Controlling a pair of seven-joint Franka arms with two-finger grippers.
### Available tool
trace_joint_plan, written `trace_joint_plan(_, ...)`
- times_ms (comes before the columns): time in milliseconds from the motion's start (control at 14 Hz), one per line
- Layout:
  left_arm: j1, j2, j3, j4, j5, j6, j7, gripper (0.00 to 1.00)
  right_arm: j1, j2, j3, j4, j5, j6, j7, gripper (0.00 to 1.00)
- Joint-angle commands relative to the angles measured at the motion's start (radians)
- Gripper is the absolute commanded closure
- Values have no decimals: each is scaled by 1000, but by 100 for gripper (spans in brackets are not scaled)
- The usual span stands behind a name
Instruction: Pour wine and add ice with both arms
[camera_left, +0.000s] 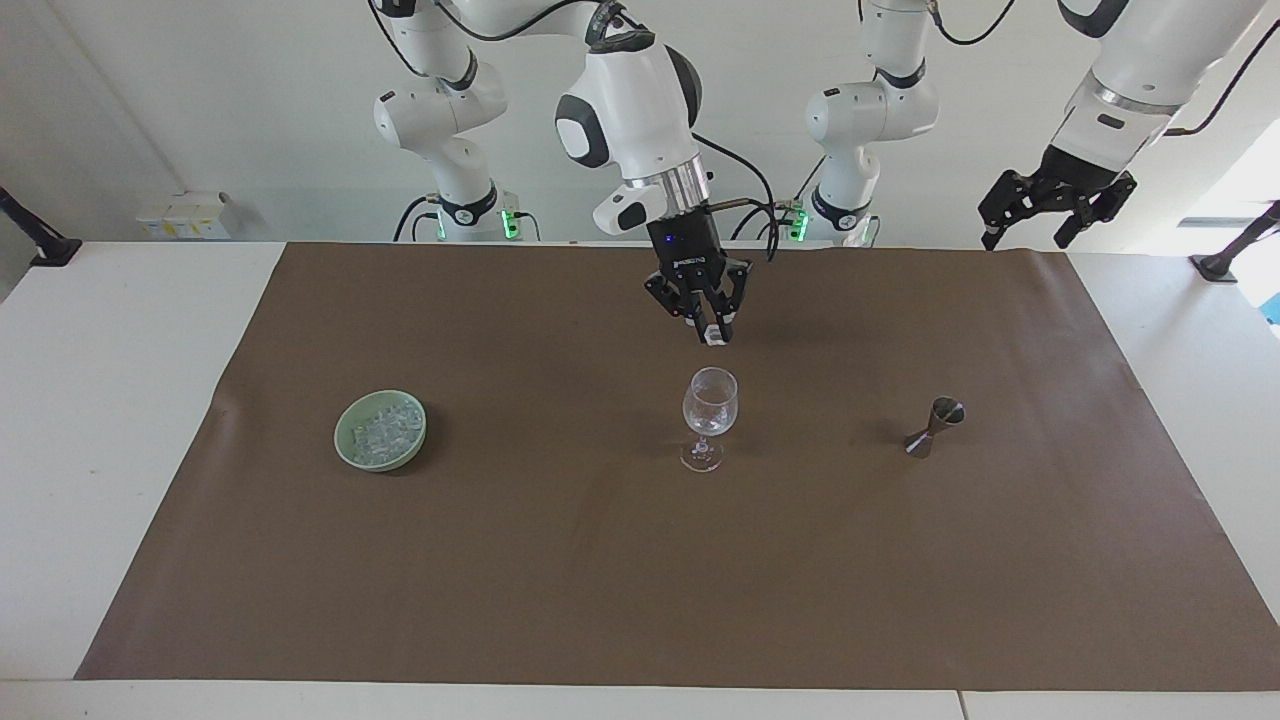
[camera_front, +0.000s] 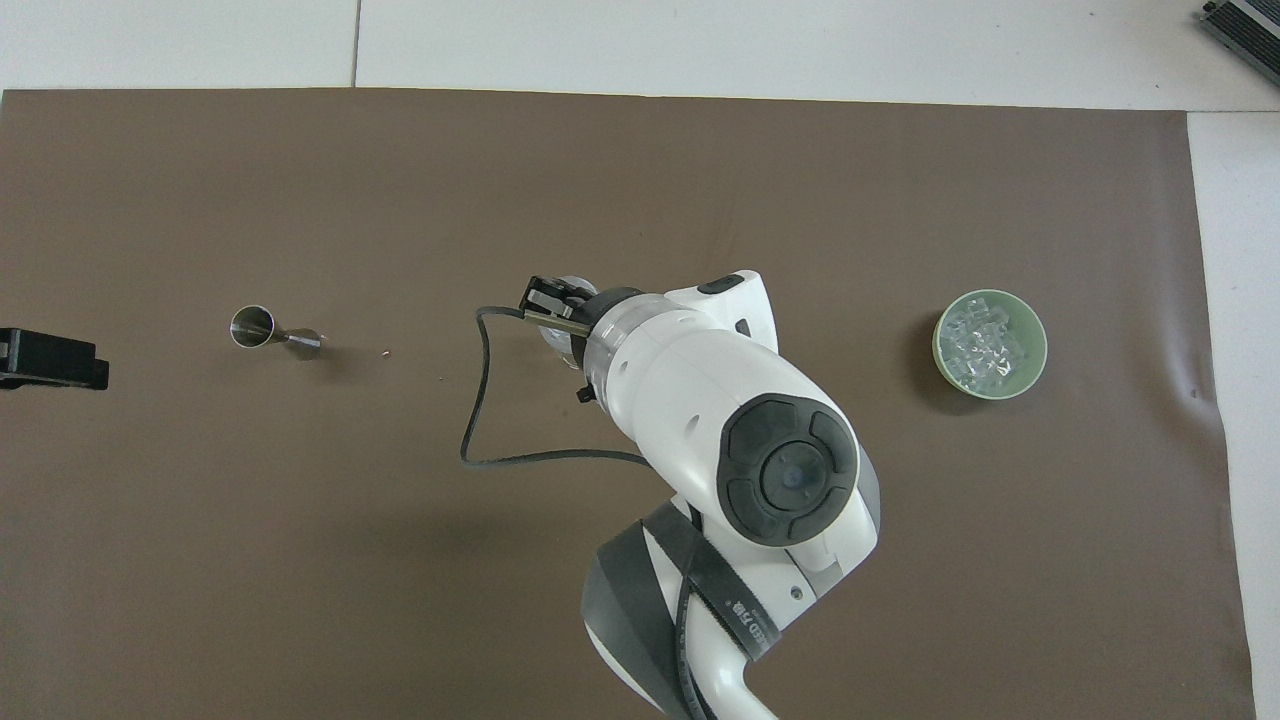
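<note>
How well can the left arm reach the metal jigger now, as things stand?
Probably well. The left hand hangs open over the table's edge at its own end, and the jigger stands alone on the brown mat. The right hand, shut on an ice cube, is over the wine glass.

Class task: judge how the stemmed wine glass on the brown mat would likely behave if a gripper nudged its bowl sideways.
The wine glass probably tips easily: a wide bowl on a thin stem over a small foot. Clear and thin-looking, it is likely fragile and slippery.
</note>
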Motion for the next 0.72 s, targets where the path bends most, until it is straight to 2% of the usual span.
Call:
trace_joint_plan(0, 1, -20, 3, -25, -8, 11, 3, 0, -24, 7, 8, -16, 1, 43, -5, 100)
trace_joint_plan(286, 1, -20, 3, -25, -8, 11, 3, 0, -27, 62, 8, -16, -1, 127, -2, 100)
trace_joint_plan(644, 3, -20, 3, -25, -8, 11, 3, 0, -23, 53, 9, -52, -1, 141, 4, 100)
